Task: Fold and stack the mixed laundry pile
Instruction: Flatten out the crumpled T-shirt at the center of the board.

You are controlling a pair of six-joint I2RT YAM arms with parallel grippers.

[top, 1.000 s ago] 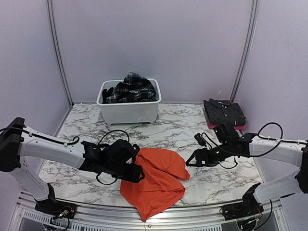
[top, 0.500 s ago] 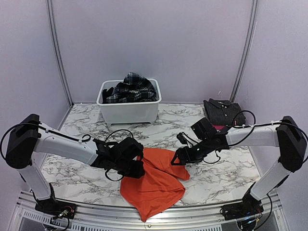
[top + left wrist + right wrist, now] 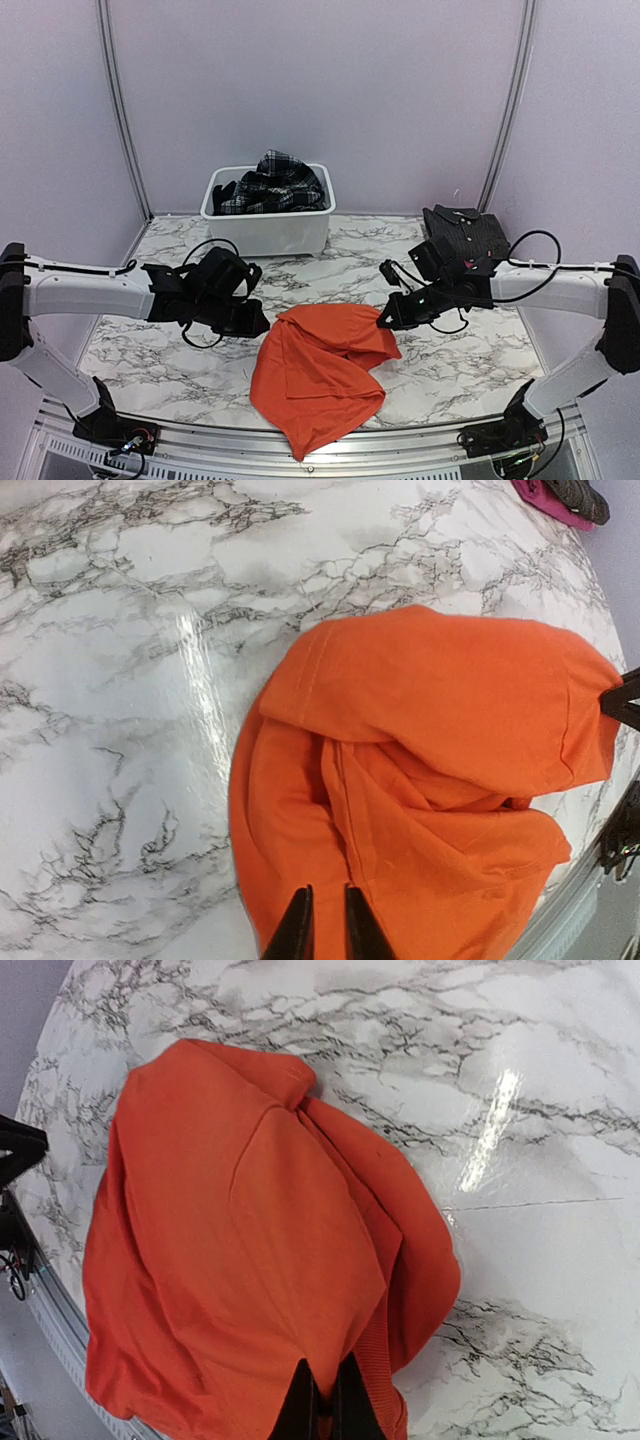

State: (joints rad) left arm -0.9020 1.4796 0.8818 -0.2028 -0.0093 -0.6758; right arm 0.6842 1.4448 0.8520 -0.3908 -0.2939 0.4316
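The orange T-shirt lies between the 2 arms: the right gripper pinches its right corner, while the left gripper, all but closed and empty, sits beside its left edge.

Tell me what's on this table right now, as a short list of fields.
orange T-shirt: crumpled, near front edge of the table
right gripper: shut on the T-shirt's right edge
left gripper: fingers close together, holding nothing, just left of the T-shirt
white tub: at the back, holds a plaid skirt and dark cloth
folded dark shirt: far right corner
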